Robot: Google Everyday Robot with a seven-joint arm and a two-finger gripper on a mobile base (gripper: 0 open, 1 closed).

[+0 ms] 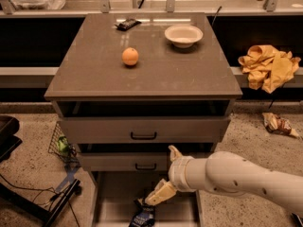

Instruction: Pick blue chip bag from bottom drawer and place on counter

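Note:
The blue chip bag lies on the floor of the open bottom drawer, near its front edge, partly cut off by the bottom of the view. My gripper reaches in from the right on a white arm and hangs over the drawer, open. Its lower finger points down-left, with its tip just above the bag's top edge. Its upper finger points up in front of the middle drawer. The counter is the grey-brown top of the cabinet.
On the counter are an orange, a white bowl and a small black wrapper. A yellow cloth lies on the right ledge, a brown-and-white snack bag on the floor. A wire basket stands at the cabinet's left.

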